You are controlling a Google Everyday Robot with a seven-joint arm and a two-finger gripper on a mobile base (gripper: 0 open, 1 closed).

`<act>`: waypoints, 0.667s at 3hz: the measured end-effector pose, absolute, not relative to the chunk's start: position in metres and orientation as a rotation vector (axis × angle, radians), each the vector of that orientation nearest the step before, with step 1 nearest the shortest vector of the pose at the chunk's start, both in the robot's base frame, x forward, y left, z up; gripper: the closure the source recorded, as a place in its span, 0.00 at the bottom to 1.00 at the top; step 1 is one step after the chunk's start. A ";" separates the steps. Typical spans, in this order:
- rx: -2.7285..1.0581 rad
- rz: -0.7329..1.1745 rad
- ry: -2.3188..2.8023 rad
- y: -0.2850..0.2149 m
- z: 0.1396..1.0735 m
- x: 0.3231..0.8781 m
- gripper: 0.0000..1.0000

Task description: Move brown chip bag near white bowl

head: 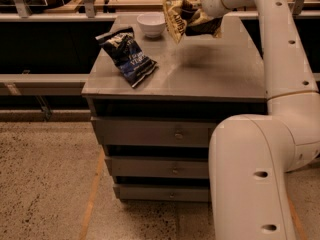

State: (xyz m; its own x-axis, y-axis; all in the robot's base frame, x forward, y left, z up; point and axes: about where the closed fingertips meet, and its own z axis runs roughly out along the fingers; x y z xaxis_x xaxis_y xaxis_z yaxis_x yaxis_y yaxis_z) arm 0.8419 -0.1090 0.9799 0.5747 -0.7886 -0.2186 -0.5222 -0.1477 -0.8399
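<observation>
The brown chip bag [182,18], dark brown with a tan-yellow end and lettering, hangs in the air above the back of the grey cabinet top [200,69]. My gripper [194,9] is opening on it at the top right of the view. The white bowl [151,24] stands at the back of the top, just left of the bag. The bag's tan end is close to the bowl's right rim. The bag casts a shadow on the top below it.
A dark blue-black chip bag [127,57] lies on the left part of the cabinet top. The cabinet has drawers [175,134] below. My white arm [280,59] and base [250,179] fill the right side. A shelf rail [45,79] runs behind on the left.
</observation>
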 end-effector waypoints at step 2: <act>-1.752 -0.324 1.220 -0.109 0.961 0.864 0.01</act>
State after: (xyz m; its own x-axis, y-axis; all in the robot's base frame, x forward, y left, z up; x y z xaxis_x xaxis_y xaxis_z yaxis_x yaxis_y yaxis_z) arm 0.8638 -0.1087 0.9612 0.4685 -0.8376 -0.2810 -0.5881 -0.0583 -0.8067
